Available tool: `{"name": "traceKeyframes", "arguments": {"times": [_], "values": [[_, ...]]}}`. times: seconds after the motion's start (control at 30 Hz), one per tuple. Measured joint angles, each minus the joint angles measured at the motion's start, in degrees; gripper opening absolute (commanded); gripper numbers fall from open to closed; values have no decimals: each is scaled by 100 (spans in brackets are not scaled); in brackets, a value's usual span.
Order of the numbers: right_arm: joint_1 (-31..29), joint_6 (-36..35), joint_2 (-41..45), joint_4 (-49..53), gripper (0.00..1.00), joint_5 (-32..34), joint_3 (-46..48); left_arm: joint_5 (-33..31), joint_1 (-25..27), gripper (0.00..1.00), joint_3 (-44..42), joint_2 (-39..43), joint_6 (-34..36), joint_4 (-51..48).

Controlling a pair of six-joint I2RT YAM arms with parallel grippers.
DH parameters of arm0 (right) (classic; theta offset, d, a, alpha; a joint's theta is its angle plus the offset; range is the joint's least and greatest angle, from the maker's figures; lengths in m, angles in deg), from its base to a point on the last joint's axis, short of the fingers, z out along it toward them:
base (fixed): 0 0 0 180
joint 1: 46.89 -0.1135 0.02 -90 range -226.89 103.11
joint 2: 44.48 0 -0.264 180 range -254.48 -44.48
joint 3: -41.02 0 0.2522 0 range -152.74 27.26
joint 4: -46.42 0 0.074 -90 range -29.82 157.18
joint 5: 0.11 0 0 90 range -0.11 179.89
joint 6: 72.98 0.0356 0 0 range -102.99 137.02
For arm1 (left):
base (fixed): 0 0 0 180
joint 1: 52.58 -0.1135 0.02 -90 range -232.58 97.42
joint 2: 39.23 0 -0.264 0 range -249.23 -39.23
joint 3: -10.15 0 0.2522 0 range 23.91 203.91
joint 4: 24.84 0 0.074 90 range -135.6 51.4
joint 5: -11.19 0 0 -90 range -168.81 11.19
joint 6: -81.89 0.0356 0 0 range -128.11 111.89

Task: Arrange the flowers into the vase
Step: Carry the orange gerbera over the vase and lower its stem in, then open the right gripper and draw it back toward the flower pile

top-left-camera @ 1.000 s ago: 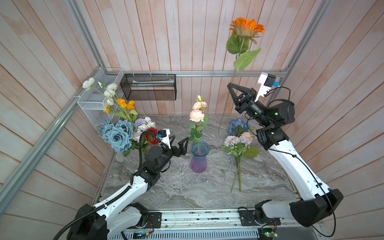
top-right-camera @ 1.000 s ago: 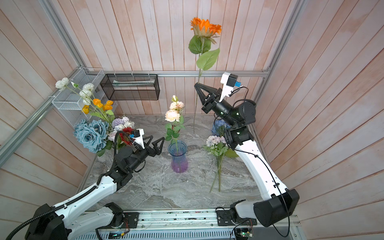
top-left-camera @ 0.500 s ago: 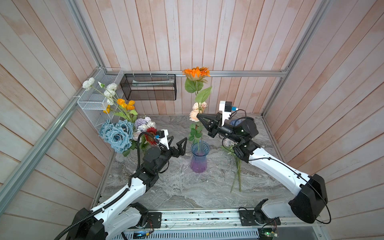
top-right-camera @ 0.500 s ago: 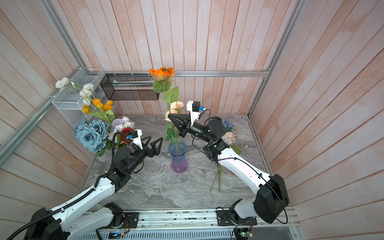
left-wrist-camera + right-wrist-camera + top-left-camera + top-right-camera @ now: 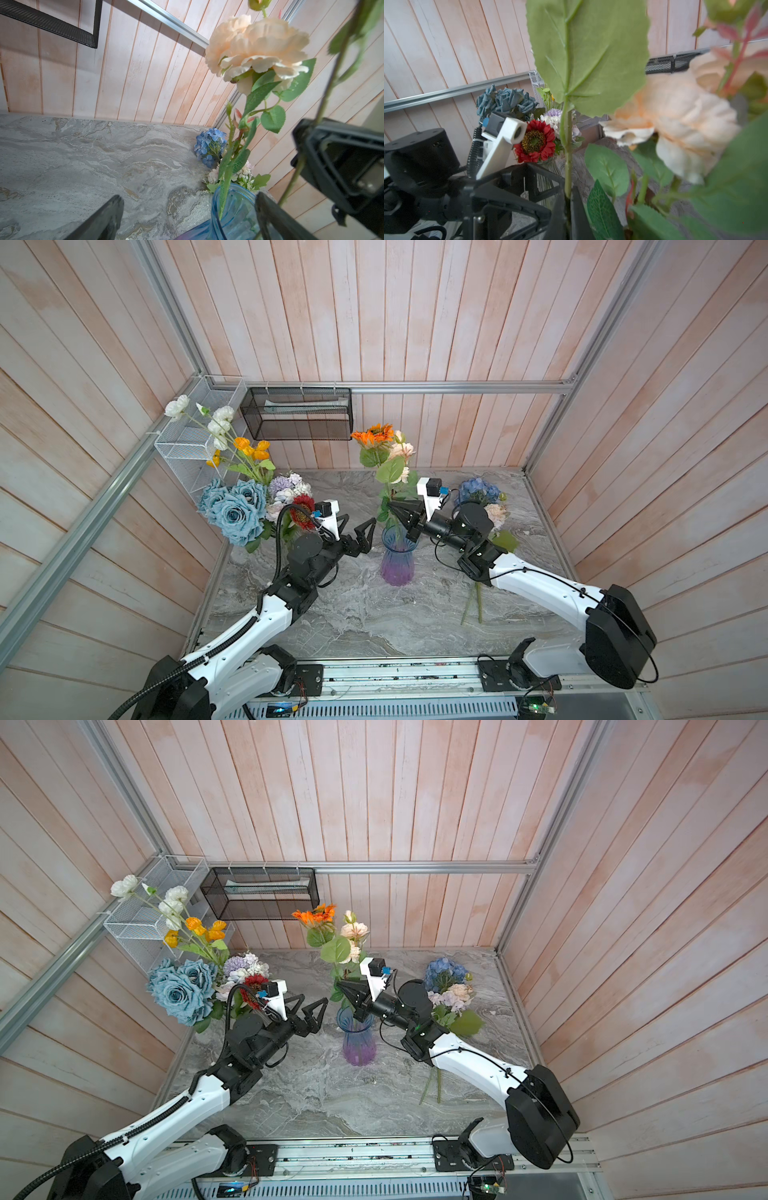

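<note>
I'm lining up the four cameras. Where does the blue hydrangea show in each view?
Top view: blue hydrangea at the table's back right corner.
Top view: hydrangea at the same corner.
Left wrist: hydrangea lying on the table beyond the vase.
Right wrist: not in it.
Shared landmark: black mesh basket hung at the back, in all four views.

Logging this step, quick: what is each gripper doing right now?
Left gripper: open, holding nothing.
Right gripper: shut on the stem of the orange sunflower.
</note>
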Motion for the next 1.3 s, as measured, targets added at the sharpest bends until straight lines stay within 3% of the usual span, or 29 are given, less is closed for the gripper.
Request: {"name": "traceKeyframes", "arguments": {"times": [0.27,0.73,1.3], "values": [[-149,-610,44,890,2,435,28,278,0,100,-20,295,98,48],[-267,-979,162,1652,23,868,59,697,0,100,-17,-85,101,267],[-55,-817,1416,2422,24,1755,136,828,0,100,26,-238,76,520]]}}
